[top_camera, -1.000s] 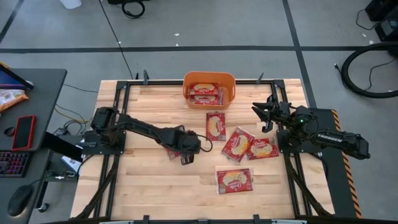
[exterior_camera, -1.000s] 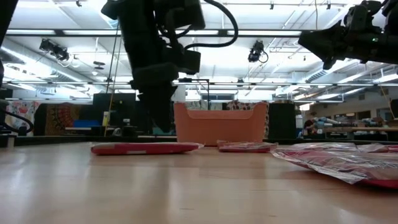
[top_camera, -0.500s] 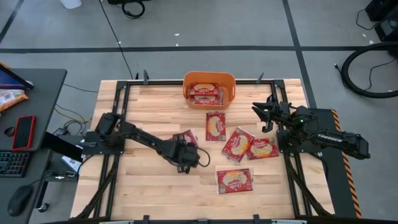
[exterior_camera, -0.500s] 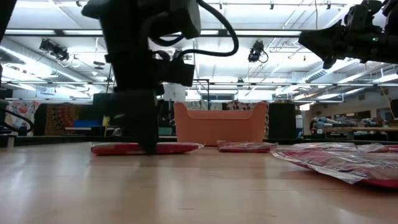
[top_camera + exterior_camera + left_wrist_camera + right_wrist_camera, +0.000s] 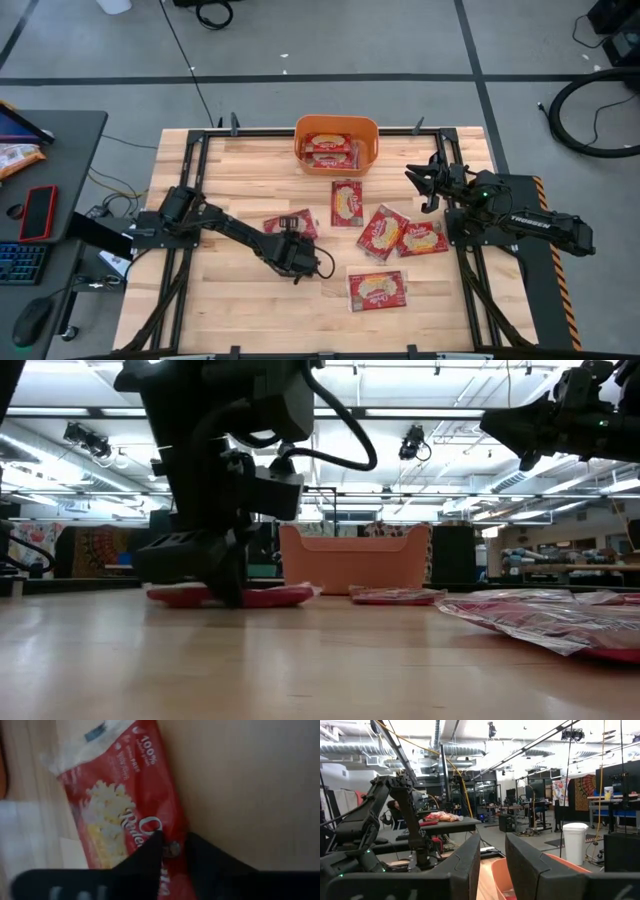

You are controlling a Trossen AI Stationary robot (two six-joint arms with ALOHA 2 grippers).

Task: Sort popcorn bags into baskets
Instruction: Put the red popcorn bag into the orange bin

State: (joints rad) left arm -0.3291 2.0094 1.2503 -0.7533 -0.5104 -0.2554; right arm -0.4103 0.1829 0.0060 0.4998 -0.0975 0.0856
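A red popcorn bag (image 5: 290, 222) with a yellow picture lies flat on the wooden table, left of the middle. My left gripper (image 5: 291, 243) is down at the bag's near side (image 5: 173, 845) and shut on it; in the low view it stands at table height (image 5: 228, 596). The orange basket (image 5: 372, 140) sits at the far edge with two bags (image 5: 330, 148) inside. Several more bags lie loose right of the middle (image 5: 347, 202) (image 5: 383, 232) (image 5: 423, 238) (image 5: 377, 290). My right gripper (image 5: 420, 188) waits raised at the right side, partly open. My left gripper pinches the popcorn bag between its two fingers at the bag's long edge (image 5: 181, 827), near one end. The fingers (image 5: 152, 845) come from above, pointing down. The bag (image 5: 275, 597) still lies on the table, with most of it stretching away from the fingers.
A desk stands left of the table with a red phone (image 5: 40, 212) and a keyboard (image 5: 20, 262). Bare wood shows along the table's near-left and far-left parts. The basket's wall (image 5: 350, 565) stands behind the held bag in the low view.
My left gripper has moved toward the table's near edge and come down to table height. The bag it had covered now shows on its far side. The bag itself has stayed on the table.
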